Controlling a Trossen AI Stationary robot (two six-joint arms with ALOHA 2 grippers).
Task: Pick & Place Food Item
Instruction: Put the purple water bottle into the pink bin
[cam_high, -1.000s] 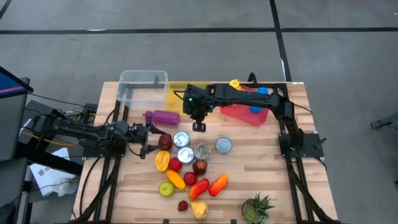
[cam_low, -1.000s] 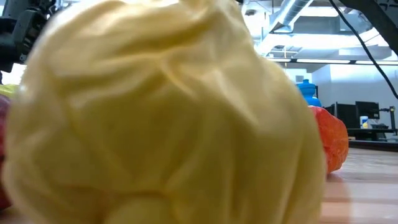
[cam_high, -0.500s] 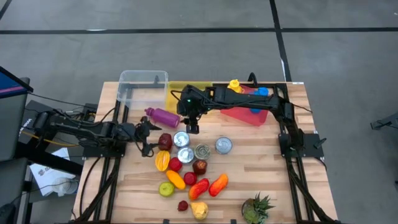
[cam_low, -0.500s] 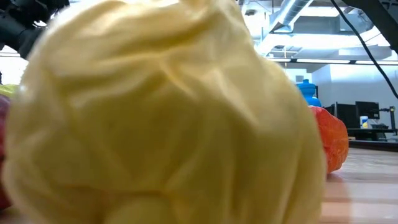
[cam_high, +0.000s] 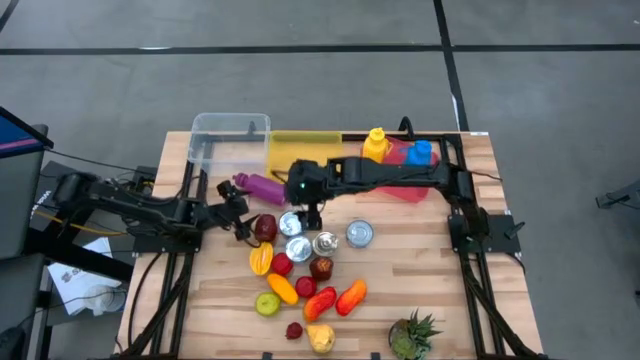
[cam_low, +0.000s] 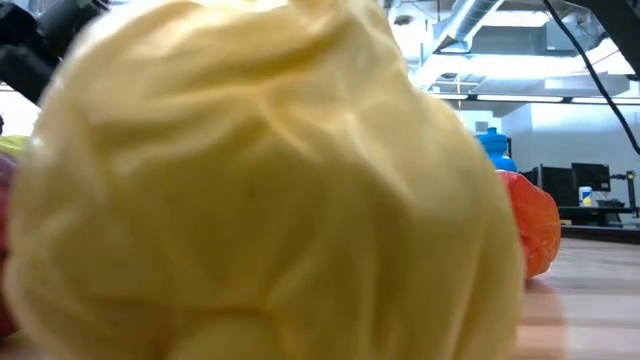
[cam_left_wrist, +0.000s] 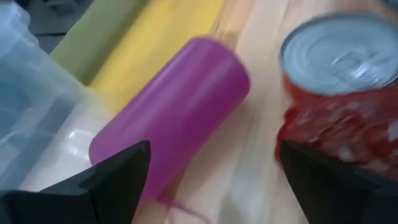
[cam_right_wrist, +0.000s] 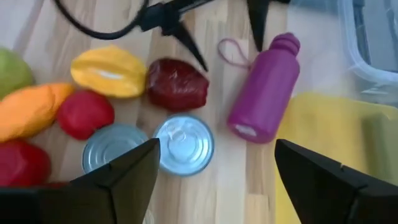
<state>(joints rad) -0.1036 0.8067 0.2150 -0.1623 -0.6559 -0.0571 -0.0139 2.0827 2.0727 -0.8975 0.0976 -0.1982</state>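
Note:
A purple bottle (cam_high: 262, 186) lies on its side on the wooden table (cam_high: 420, 270); it also shows in the left wrist view (cam_left_wrist: 174, 112) and in the right wrist view (cam_right_wrist: 264, 93). Beside it lie a dark red fruit (cam_high: 265, 228) and several cans (cam_high: 298, 248). My left gripper (cam_high: 238, 208) is open and empty, its fingers (cam_right_wrist: 202, 62) pointing at the bottle's neck and the dark red fruit. My right gripper (cam_high: 312, 212) hangs open and empty above a silver-topped can (cam_right_wrist: 183, 146). In the low view a big pale yellow item (cam_low: 260, 190) fills most of the picture.
A clear bin (cam_high: 228, 140), a yellow bin (cam_high: 303, 150) and a red bin (cam_high: 400, 185) with a yellow bottle (cam_high: 375, 143) and a blue one (cam_high: 418, 152) stand along the far edge. Several fruits (cam_high: 300, 290) and a pineapple (cam_high: 413, 335) lie toward the near edge.
My right gripper has moved from in front of the yellow and red bins toward the table's near edge and a little left, and now stands over the cans. My left gripper has moved a little toward the far edge, nearer the purple bottle.

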